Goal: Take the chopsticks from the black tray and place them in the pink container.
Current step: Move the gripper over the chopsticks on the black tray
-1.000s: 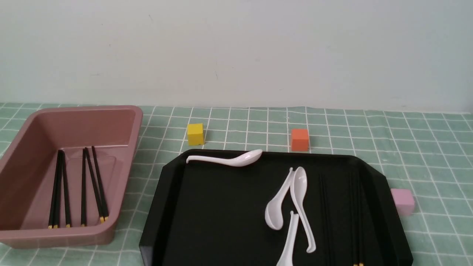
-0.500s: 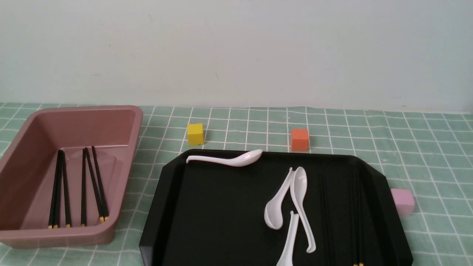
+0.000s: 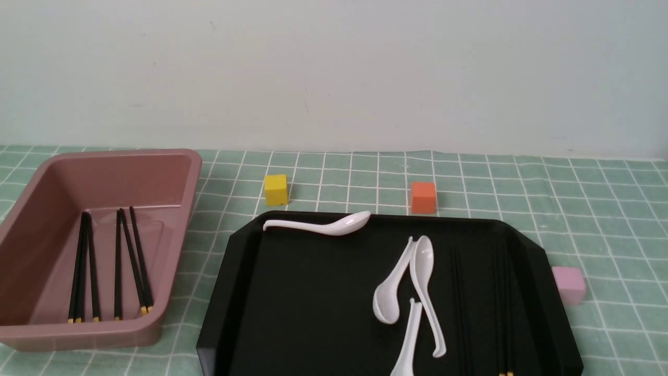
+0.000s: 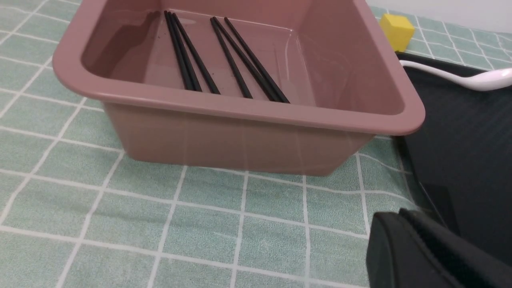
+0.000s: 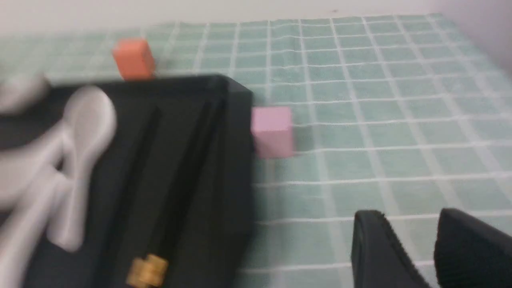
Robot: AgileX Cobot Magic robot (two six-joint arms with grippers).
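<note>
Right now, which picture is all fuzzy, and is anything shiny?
Right wrist view: blurry, with the spoons and chopsticks smeared; front view: sharper, a shiny spot on the top spoon, and sticks in the tray nearly lost, black on black; left wrist view: fairly crisp, a dark shadow inside the bin.

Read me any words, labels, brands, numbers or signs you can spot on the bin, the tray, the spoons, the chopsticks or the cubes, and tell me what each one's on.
There are none that I can read: no text shows on the pink container, black tray, white soup spoons, black chopsticks or cubes.
</note>
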